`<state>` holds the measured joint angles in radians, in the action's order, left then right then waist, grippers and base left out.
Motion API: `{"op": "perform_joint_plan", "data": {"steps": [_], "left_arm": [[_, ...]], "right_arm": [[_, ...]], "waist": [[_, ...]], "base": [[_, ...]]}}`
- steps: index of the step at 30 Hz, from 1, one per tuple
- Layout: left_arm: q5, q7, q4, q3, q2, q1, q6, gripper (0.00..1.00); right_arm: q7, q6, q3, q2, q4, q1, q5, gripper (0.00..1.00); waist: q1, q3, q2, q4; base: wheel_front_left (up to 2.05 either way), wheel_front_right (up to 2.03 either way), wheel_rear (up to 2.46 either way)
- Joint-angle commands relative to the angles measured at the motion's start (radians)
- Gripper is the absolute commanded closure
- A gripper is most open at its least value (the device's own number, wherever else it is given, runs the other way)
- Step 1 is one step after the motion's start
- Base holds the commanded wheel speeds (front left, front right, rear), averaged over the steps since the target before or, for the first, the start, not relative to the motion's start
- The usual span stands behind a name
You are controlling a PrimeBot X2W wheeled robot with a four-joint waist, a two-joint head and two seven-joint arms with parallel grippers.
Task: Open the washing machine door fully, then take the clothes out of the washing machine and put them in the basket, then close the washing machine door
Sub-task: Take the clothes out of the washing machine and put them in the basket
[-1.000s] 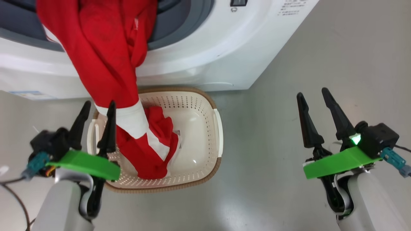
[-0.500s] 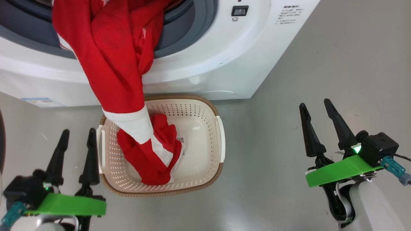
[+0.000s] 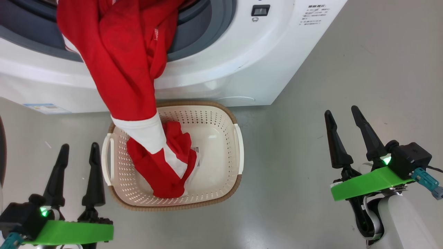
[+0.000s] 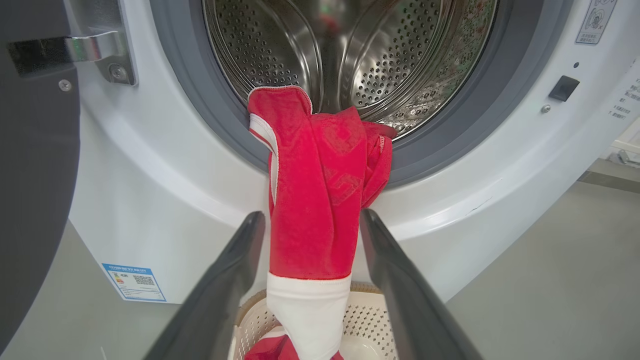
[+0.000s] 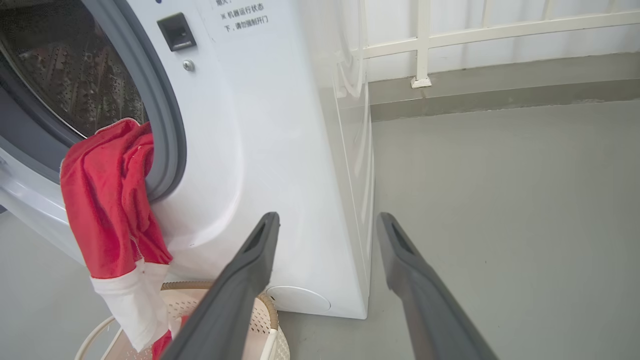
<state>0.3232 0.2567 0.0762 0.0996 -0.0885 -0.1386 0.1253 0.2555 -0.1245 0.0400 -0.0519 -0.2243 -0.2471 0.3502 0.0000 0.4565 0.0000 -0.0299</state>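
The red clothes (image 3: 121, 69) with white bands hang out of the washing machine (image 3: 214, 62) over its grey rubber ring, and their lower end lies bunched in the cream basket (image 3: 204, 116) on the floor below. In the left wrist view the clothes (image 4: 315, 200) drape from the steel drum (image 4: 400, 60) down to the basket (image 4: 370, 320). The black washing machine door (image 4: 35, 175) stands swung open at the left. My left gripper (image 3: 79, 148) is open, left of the basket and clear of the cloth. My right gripper (image 3: 341, 110) is open over bare floor, far right of the basket.
Grey floor (image 3: 346, 69) stretches to the right of the machine. A small blue label (image 3: 48, 108) marks the machine's lower left corner. A white railing (image 5: 450, 35) stands behind the machine's right side. The door latch slot (image 3: 260, 10) sits right of the opening.
My left gripper has drawn back from beside the hanging cloth at the basket's left rim toward my body, still open. The view shifted slightly. The right gripper and the cloth stayed put.
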Motion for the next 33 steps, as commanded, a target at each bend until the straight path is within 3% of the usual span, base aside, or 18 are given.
{"op": "perform_joint_plan", "data": {"steps": [1,9,16,33], "left_arm": [[-0.008,0.005,-0.026,0.030,-0.014,0.004,0.005,0.00],[-0.001,0.005,0.028,-0.047,-0.051,-0.102,0.005,0.00],[-0.016,0.000,0.157,-0.144,-0.098,-0.303,0.005,0.00],[-0.091,-0.181,0.503,-0.268,-0.130,-0.777,0.001,0.00]], "right_arm": [[0.006,-0.006,0.015,0.002,0.026,0.015,-0.009,0.00],[0.006,-0.006,0.008,0.002,0.030,0.013,-0.008,0.00],[0.006,-0.006,0.012,0.002,0.030,-0.001,-0.009,0.00],[0.006,-0.006,0.031,0.002,0.039,-0.035,0.009,0.00]], "waist": [[0.0000,0.001,0.0000,0.001],[0.0000,0.011,0.0000,0.014],[0.0000,0.026,0.0000,0.021],[0.0000,0.093,0.0000,-0.002]], "base": [[0.00,0.00,0.00],[0.00,0.00,0.00],[0.00,0.00,0.00],[0.00,0.00,0.00]]}}
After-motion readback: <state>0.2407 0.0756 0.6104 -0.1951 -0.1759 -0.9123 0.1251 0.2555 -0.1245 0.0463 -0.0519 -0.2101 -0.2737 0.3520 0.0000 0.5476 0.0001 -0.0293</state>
